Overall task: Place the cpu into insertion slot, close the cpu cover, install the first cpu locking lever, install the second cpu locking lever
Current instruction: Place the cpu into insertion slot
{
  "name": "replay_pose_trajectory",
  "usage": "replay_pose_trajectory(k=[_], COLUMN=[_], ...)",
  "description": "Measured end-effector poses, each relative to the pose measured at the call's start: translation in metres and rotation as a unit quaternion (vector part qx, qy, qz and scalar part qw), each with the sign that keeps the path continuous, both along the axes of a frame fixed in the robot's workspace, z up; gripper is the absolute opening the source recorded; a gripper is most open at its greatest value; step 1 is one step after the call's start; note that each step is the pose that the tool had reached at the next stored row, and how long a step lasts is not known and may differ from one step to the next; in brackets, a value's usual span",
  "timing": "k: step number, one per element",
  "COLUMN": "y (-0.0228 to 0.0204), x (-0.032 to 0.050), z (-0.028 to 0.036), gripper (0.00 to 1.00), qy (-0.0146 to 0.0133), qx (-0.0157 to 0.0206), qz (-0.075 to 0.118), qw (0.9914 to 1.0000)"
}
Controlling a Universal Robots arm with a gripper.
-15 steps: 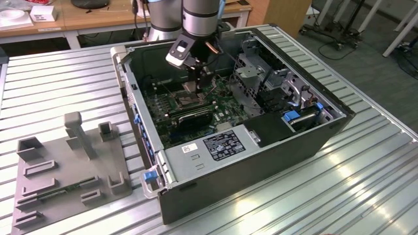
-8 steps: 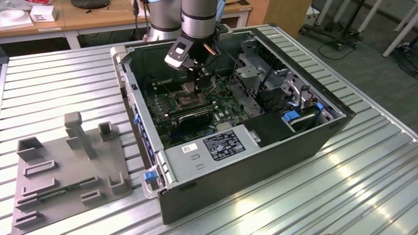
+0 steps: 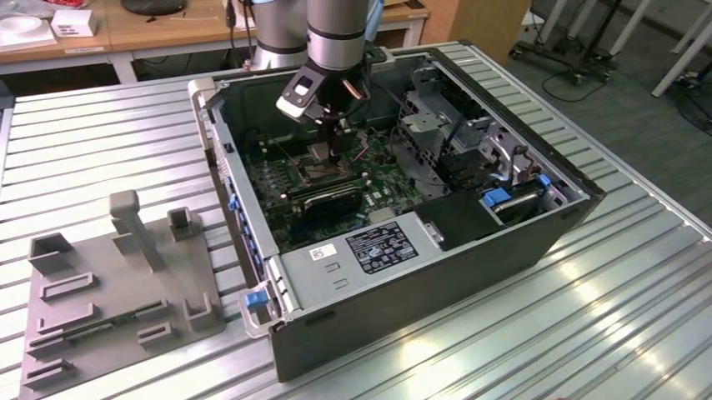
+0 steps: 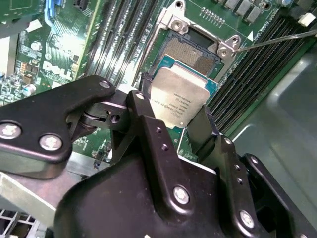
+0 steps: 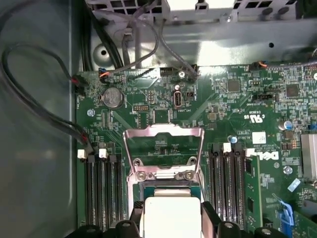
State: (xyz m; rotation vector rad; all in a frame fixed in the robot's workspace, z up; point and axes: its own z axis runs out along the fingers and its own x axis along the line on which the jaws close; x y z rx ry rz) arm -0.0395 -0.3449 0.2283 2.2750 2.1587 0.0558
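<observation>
The arm [image 3: 333,33] reaches down into an open computer case [image 3: 445,275] that lies on its side on the ribbed metal tabletop [image 3: 112,125]. A grey holder [image 3: 112,283] with little posts and pockets sits on the tabletop at the exterior view's left, just beside the case.

Inside the case is a big green board [image 5: 237,99]. The end effector [image 4: 173,109] is grasping the cpu [image 4: 181,94]. Its two black fingers [image 4: 148,129] press on two opposite edges of the chip, and the shiny grey top faces up. In the first wrist view the end effector [image 5: 171,212] and the cpu [image 5: 171,223] show up again, with the chip pinched in the same way.

The cpu is right at the insertion slot [image 4: 190,54] and covers only the near part of it. The far part of the slot is bare, and you can see its dark inside. I cannot tell if the chip is touching the slot.

The cpu cover [image 5: 163,131] is swung open. The silver frame sits just past the far side of the insertion slot [image 5: 166,186], and green board shows through its big square hole. A thin metal rod [image 4: 282,38] sticks out sideways from one corner of the slot. Long black memory slots [image 5: 228,183] run along both sides.
</observation>
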Motion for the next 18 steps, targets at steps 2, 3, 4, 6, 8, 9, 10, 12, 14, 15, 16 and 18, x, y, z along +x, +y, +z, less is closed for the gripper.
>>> replay_pose_trajectory(k=[2,3,4,6,8,9,10,12,14,15,16,18], y=[0.0003,0.0003,0.0003,0.0003,0.0009,0.0016,0.0024,0.0040,0.0048,0.0050,0.0051,0.0053], x=[-0.0018,-0.0026,-0.0032,-0.0037,-0.0041,-0.0042,-0.0044,-0.0050,-0.0057,-0.0059,-0.0059,-0.0059], z=[-0.0025,-0.0039,-0.0053,-0.0083,-0.0106,-0.0112,-0.0118,-0.0135,-0.0162,-0.0180,-0.0198,-0.0230], gripper=[0.54,0.54,0.54,0.54,0.54,0.54,0.54,0.54,0.54,0.54,0.54,0.54], qy=[-0.0002,-0.0004,-0.0006,-0.0010,-0.0013,-0.0013,-0.0013,-0.0014,-0.0014,-0.0014,-0.0014,-0.0013], qx=[0.0001,0.0000,0.0000,0.0000,0.0000,0.0000,-0.0001,0.0001,0.0000,0.0001,0.0001,0.0000], qz=[0.000,0.000,0.000,0.002,0.003,0.003,0.003,0.003,0.003,0.003,0.003,0.004], qw=[1.00000,1.00000,1.00000,1.00000,1.00000,0.99999,0.99999,0.99999,0.99999,0.99999,0.99999,0.99999])
